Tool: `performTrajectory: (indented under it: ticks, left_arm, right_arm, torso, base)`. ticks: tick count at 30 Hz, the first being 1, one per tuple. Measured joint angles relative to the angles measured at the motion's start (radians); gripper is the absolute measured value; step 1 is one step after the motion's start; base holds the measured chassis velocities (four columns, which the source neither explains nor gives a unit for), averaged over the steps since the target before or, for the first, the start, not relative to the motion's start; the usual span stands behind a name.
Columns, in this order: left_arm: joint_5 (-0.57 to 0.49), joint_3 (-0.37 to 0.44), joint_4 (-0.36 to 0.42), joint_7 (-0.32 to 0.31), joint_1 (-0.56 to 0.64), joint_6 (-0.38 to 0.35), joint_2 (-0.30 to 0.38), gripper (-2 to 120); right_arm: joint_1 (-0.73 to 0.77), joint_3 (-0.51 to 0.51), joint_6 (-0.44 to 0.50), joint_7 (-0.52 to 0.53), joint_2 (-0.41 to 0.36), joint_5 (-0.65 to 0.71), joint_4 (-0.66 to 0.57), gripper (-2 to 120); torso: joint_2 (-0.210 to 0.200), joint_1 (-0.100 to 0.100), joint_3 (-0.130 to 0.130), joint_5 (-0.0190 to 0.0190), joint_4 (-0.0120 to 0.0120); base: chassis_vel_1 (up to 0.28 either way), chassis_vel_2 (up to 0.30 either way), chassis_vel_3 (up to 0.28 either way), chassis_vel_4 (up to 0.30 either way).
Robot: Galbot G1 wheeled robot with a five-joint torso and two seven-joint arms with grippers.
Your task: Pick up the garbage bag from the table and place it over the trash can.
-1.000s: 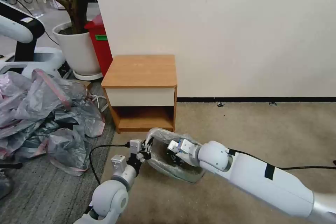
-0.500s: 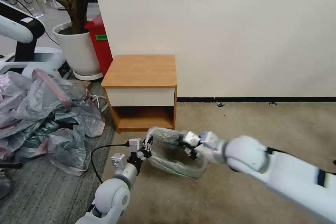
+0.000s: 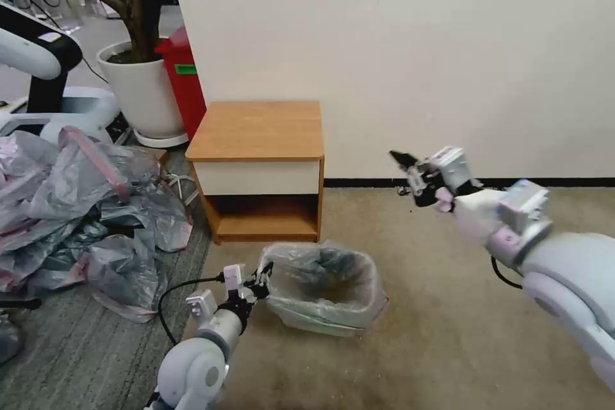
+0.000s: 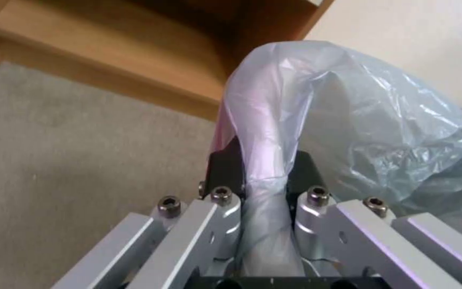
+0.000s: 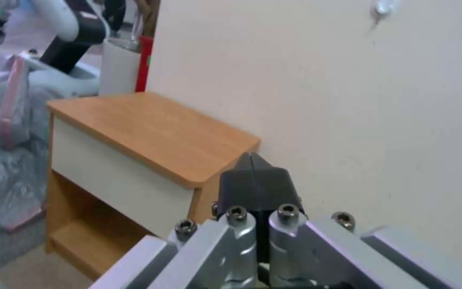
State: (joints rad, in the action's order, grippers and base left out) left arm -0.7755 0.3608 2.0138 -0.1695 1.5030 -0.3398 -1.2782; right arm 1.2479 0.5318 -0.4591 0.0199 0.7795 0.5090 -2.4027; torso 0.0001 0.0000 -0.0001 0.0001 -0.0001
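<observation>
- A heap of grey and pink bags [image 3: 83, 205] lies on the floor at the far left, with a white plant pot [image 3: 144, 93] and a red bin [image 3: 186, 77] behind it by the wall
- The left gripper [image 3: 259, 278] sits low over the carpet, right at the left edge of the trash can [image 3: 323, 323]; its jaws are closed tight on a fold of the garbage bag [image 3: 320, 278], and in the left wrist view the pinkish rim band of the bag [image 4: 266, 120] is pinched between the two black fingertips [image 4: 225, 168]
- The table [image 3: 259, 166] stands against the wall just behind the trash can, and its tabletop is bare wood (the lower shelf shows behind the bag in the left wrist view)
- The garbage bag is draped over the trash can, lining the inside and folded over the rim, with crinkled plastic hanging down the outer walls; the can stands on the carpet in front of the table
- The right gripper [image 3: 410, 170] is raised in the air to the right of the table, well apart from the bag and the can, its tips pointing toward the table; in the right wrist view its jaws [image 5: 255, 176] are pressed together with nothing between them
</observation>
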Motion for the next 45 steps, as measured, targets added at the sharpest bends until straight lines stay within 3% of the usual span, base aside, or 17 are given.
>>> performTrajectory:
  ticks: [6, 13, 17, 26, 33, 39, 45]
  left_arm:
    - [0.002, 0.013, -0.001, -0.001, 0.027, 0.001, -0.023, 9]
    - [0.011, 0.027, -0.005, -0.001, 0.048, 0.008, -0.033, 9]
    - [0.023, 0.034, -0.002, 0.001, 0.063, 0.019, -0.037, 9]
    - [0.048, 0.039, -0.011, 0.005, 0.075, 0.027, -0.043, 9]
    - [0.056, 0.044, -0.012, -0.007, 0.085, 0.028, -0.042, 9]
    - [0.064, 0.049, -0.012, -0.019, 0.096, 0.027, -0.046, 9]
    - [0.074, 0.05, -0.011, -0.024, 0.101, 0.027, -0.046, 9]
  right_arm:
    - [0.074, 0.004, 0.017, 0.002, 0.08, -0.033, -0.013, 0]
    - [0.096, -0.01, 0.026, 0.0, 0.101, -0.059, -0.011, 0]
    - [0.105, -0.017, 0.03, -0.003, 0.106, -0.065, -0.011, 14]
    - [0.134, -0.015, 0.048, -0.006, 0.107, -0.076, -0.012, 24]
    - [0.147, -0.014, 0.058, -0.008, 0.112, -0.084, -0.016, 18]
    - [0.162, -0.014, 0.067, -0.009, 0.115, -0.092, -0.021, 6]
    - [0.168, -0.014, 0.073, -0.009, 0.118, -0.099, -0.022, 6]
  torso:
    - [0.0, 0.0, 0.0, -0.0002, 0.0001]
    - [0.0, 0.0, 0.0, -0.0002, 0.0002]
    - [0.0, 0.0, 0.0, -0.0002, 0.0002]
    - [0.0, 0.0, 0.0, -0.0001, 0.0002]
    - [0.0, 0.0, 0.0, -0.0001, 0.0001]
    - [0.0, 0.0, 0.0, -0.0001, 0.0001]
    - [0.0, 0.0, 0.0, 0.0, 0.0001]
  base:
    - [0.0, 0.0, 0.0, 0.0]
    - [0.0, 0.0, 0.0, 0.0]
    - [0.0, 0.0, 0.0, 0.0]
    - [0.0, 0.0, 0.0, 0.0]
    - [0.0, 0.0, 0.0, 0.0]
    - [0.0, 0.0, 0.0, 0.0]
    - [0.0, 0.0, 0.0, 0.0]
